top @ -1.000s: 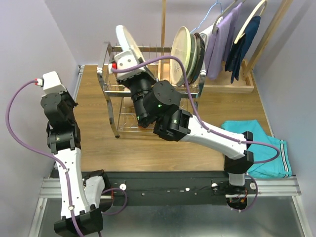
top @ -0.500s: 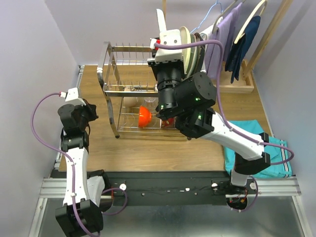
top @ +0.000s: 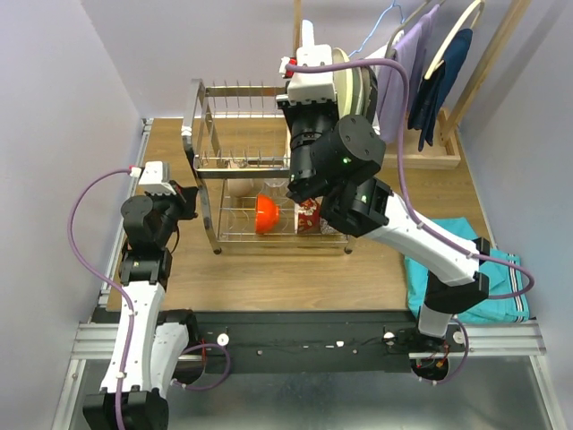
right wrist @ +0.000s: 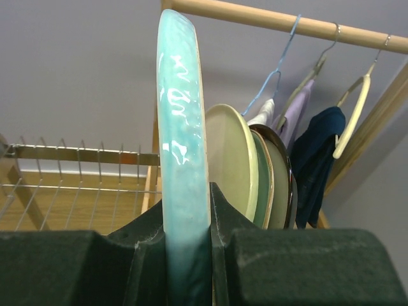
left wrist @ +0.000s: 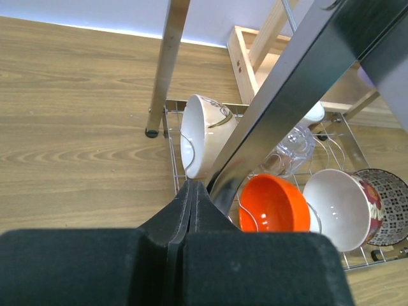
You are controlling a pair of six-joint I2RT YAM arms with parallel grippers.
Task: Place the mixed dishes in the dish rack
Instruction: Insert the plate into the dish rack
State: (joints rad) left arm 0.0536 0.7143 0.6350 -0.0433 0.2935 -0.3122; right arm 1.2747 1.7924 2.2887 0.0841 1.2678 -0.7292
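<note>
My right gripper [right wrist: 187, 210] is shut on the rim of a light blue plate [right wrist: 182, 127], held upright on edge over the upper tier of the chrome dish rack [top: 204, 125]. It is just left of the pale green plate [right wrist: 233, 162] and the dark-rimmed plate [right wrist: 280, 178] standing in the prongs. The blue plate's edge also shows in the top view [top: 307, 40]. The lower tier holds a cream bowl [left wrist: 203, 137], a clear glass [left wrist: 290, 150], an orange bowl [left wrist: 274, 204], a red-patterned bowl [left wrist: 344, 207] and a blue-white bowl [left wrist: 389, 204]. My left gripper [left wrist: 193, 185] is shut and empty by the rack's left end.
A wooden hanger stand with clothes [top: 430, 72] stands behind and right of the rack. A teal cloth [top: 466, 269] lies at the table's right edge. A rack post [left wrist: 287, 95] crosses close in front of the left wrist camera.
My right arm has carried the blue plate from over the rack's left part rightward, up against the standing plates. My left arm has come down and in toward the rack's left end.
</note>
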